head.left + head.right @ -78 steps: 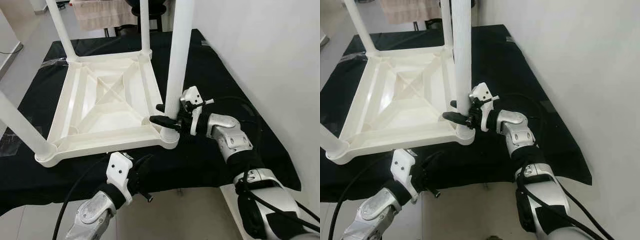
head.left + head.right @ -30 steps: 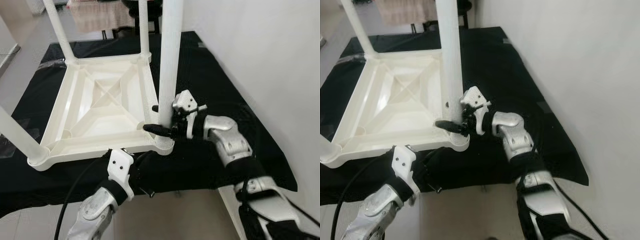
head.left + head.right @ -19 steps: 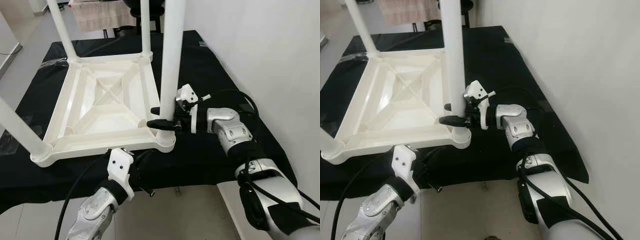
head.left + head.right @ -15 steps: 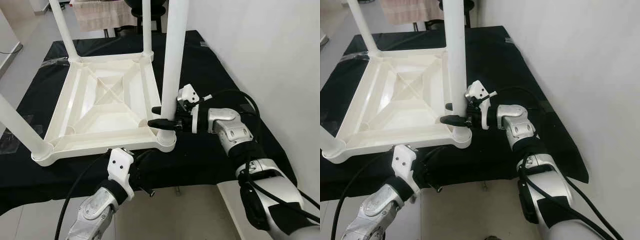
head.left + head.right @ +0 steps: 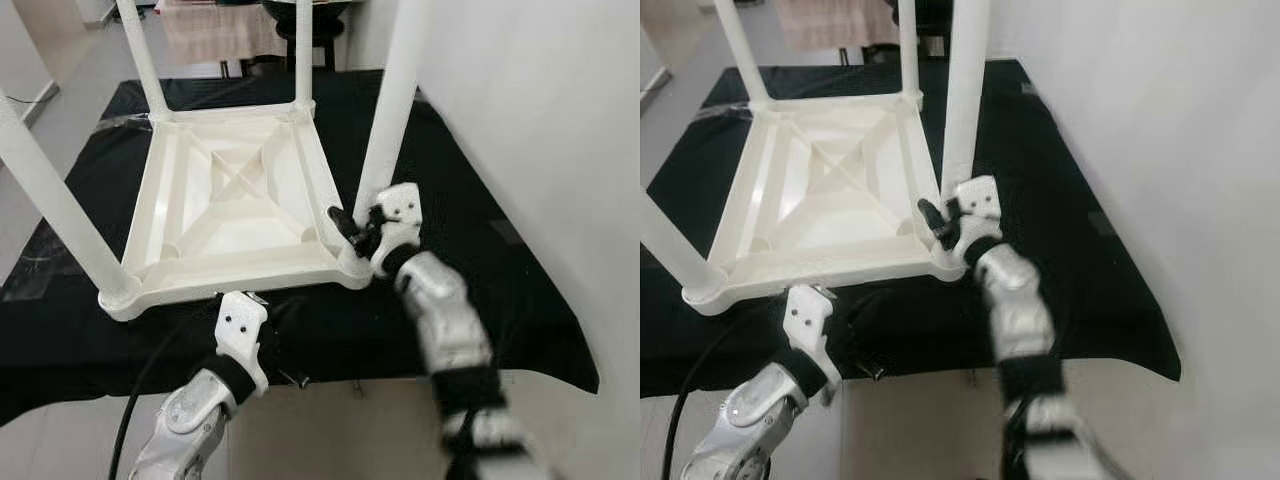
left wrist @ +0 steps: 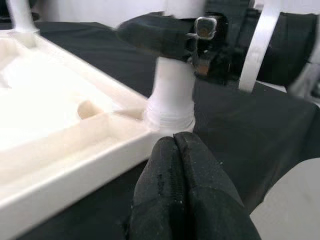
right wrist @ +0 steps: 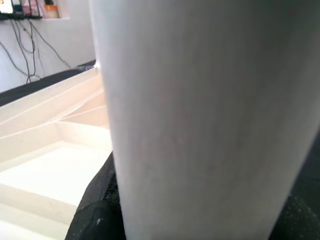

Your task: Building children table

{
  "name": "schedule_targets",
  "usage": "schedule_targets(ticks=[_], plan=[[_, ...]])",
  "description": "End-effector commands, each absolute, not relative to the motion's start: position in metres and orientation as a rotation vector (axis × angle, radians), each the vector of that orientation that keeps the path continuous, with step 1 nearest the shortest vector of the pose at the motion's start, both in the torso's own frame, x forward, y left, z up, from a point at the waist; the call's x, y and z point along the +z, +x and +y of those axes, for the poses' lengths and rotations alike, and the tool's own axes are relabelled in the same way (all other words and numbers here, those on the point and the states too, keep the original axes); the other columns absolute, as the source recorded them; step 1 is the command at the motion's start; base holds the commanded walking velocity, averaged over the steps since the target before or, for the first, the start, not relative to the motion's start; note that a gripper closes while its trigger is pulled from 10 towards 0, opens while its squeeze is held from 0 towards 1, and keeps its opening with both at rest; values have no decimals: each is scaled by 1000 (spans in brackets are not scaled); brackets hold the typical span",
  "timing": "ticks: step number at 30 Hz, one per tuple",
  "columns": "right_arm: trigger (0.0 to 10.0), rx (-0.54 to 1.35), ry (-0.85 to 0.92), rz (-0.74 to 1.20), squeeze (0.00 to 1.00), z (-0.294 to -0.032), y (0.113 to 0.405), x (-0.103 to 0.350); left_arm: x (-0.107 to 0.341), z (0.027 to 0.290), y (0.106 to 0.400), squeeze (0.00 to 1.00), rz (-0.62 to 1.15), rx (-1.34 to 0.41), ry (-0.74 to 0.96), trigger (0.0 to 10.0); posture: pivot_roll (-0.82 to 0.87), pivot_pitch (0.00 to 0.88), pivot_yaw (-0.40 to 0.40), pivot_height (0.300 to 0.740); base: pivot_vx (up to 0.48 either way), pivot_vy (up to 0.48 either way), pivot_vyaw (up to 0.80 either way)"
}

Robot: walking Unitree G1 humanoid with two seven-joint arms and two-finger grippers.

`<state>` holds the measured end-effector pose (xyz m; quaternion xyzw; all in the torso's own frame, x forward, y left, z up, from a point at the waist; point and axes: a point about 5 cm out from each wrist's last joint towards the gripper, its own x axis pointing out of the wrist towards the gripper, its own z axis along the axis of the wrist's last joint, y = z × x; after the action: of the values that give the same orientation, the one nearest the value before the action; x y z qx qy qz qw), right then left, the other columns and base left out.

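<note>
A white plastic children's table (image 5: 235, 205) lies upside down on a black cloth (image 5: 480, 250) spread over a raised work table, its ribbed underside facing up. Four white legs stand upright from its corners. A white wall (image 5: 540, 120) runs along the robot's right side.

The right arm (image 5: 445, 320) reaches forward from the lower right, bent at the elbow, its silver forearm angled up toward the near right corner of the table. The right gripper (image 5: 350, 226) sits at the base of the near right leg (image 5: 395, 105), just above the corner socket, with one black finger on each side of the leg, clamped around it.

The left arm (image 5: 190, 420) rises from the lower left edge. The left gripper (image 5: 278, 345) is low, just in front of the table's near edge and over the cloth, apart from the table. In the head views its fingers are mostly hidden behind the white wrist bracket.

The left wrist view looks along the left gripper's two black fingers (image 6: 182, 185), which are pressed together with nothing between them. Beyond them it shows the corner socket (image 6: 170, 107) holding the leg, and the right gripper's black finger crossing the leg above it.

The right wrist view is very close: the white leg (image 7: 200, 120) is large and blurred, with a black finger (image 7: 97, 210) against its side and the table's ribbed underside (image 7: 55, 150) beyond.
</note>
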<state>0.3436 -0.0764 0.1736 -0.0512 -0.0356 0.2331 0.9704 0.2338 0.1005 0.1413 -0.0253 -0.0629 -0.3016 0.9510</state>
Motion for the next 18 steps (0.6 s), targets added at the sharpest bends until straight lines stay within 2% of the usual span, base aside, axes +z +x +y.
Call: schedule_targets(ticks=[1, 3, 4, 5, 6, 7, 8, 9, 10, 13, 14, 15, 16, 17, 18], plan=[[0, 510, -133, 64, 0, -73, 345, 146, 137, 99, 233, 0, -105, -626, -50, 10000, 12, 119, -3, 740, 0, 0, 0], [0, 527, -120, 71, 0, -70, 347, 147, 137, 99, 233, 0, -107, -622, -48, 10000, 15, 117, -7, 740, 0, 0, 0], [3098, 537, -121, 72, 0, -68, 349, 149, 137, 99, 234, 0, -109, -619, -46, 10000, 15, 117, -7, 740, 0, 0, 0], [3098, 537, -121, 72, 0, -68, 349, 149, 137, 99, 234, 0, -109, -619, -46, 10000, 15, 117, -7, 740, 0, 0, 0], [10000, 626, -128, 67, 0, -60, 349, 153, 138, 99, 234, 0, -112, -614, -43, 10000, 22, 118, -5, 740, 0, 0, 0], [10000, 626, -128, 67, 0, -60, 349, 153, 138, 99, 234, 0, -112, -614, -43, 10000, 22, 118, -5, 740, 0, 0, 0], [10000, 696, -116, 50, 263, -58, 348, 156, 138, 99, 234, 0, -113, -614, -43, 10000, 24, 118, -5, 740, 0, 0, 0], [10000, 729, -112, 41, 569, -58, 346, 159, 139, 99, 234, 0, -113, -614, -43, 10000, 25, 120, -4, 740, 0, 0, 0], [10000, 802, -112, 22, 1000, -58, 345, 164, 139, 99, 234, 0, -113, -614, -43, 10000, 25, 120, -4, 740, 0, 0, 0], [10000, 875, -107, -24, 1000, -64, 346, 179, 141, 100, 235, 0, -115, -616, -44, 10000, 21, 119, -3, 740, 0, 0, 0], [10000, 924, -115, -38, 800, -69, 347, 185, 141, 100, 235, 0, -115, -617, -45, 10000, 23, 118, -3, 740, 0, 0, 0], [10000, 924, -115, -38, 800, -69, 347, 185, 141, 100, 235, 0, -115, -617, -45, 10000, 23, 118, -3, 740, 0, 0, 0], [10000, 955, -130, -48, 294, -73, 348, 190, 141, 99, 235, 0, -115, -618, -46, 10000, 23, 118, -3, 740, 0, 0, 0], [10000, 1006, -133, -46, 0, -78, 349, 194, 141, 99, 234, 0, -115, -619, -46, 10000, 30, 119, -5, 740, 0, 0, 0], [10000, 1006, -133, -46, 0, -78, 349, 194, 141, 99, 234, 0, -115, -619, -46, 10000, 30, 119, -5, 740, 0, 0, 0]])
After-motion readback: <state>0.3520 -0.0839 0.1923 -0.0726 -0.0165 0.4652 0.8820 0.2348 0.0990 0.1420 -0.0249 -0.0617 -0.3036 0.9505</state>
